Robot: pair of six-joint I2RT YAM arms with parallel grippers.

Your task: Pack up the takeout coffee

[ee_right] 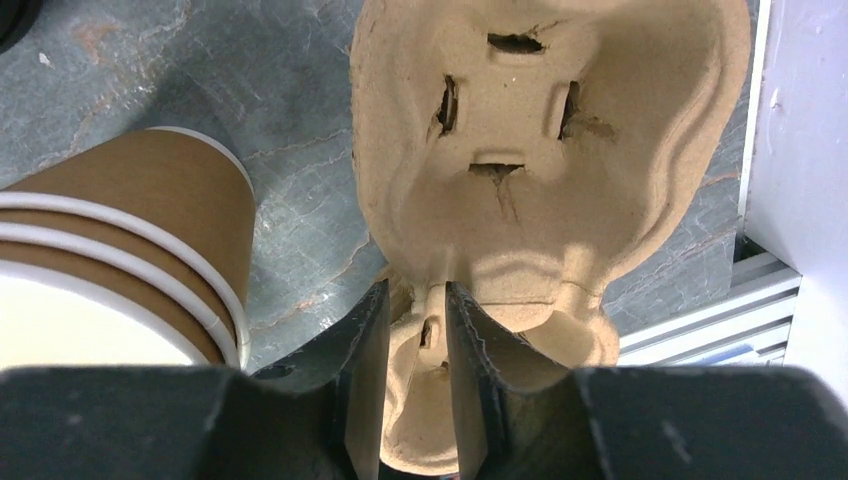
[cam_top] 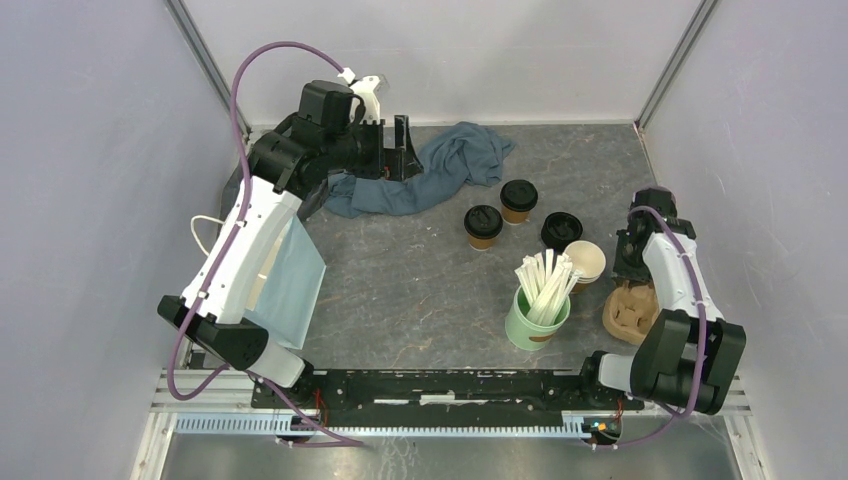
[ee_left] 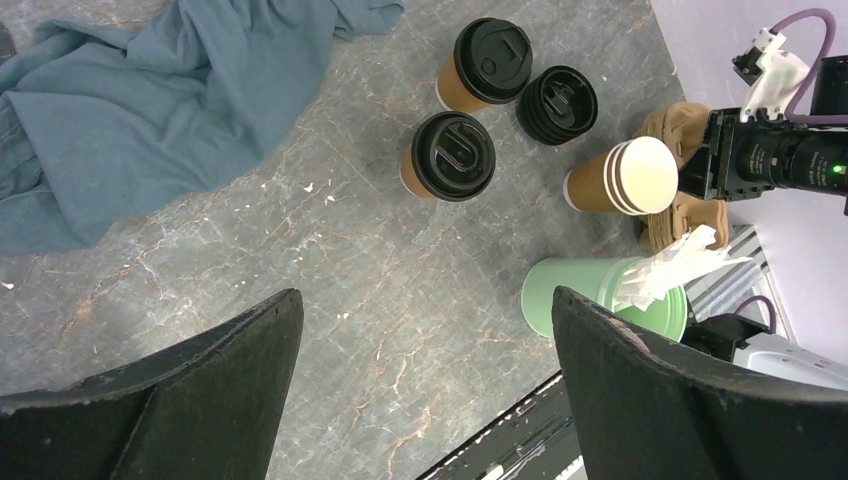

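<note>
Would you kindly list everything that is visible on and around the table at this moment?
takeout coffee cups: two, brown with black lids, middle-back of table
loose lids: one stack, black, right of the coffees
lidless cups: one stack, brown, cream inside, near the lids
green cup: one, near-right, holding pale stirrers
cup carriers: one stack, tan pulp, right edge
cloth: one, blue-grey, crumpled, back-left
paper bag: one, pale blue, beneath left arm
table: one, grey marbled
left pincer: open, back-left
right pincer: closing on a carrier's middle ridge
</note>
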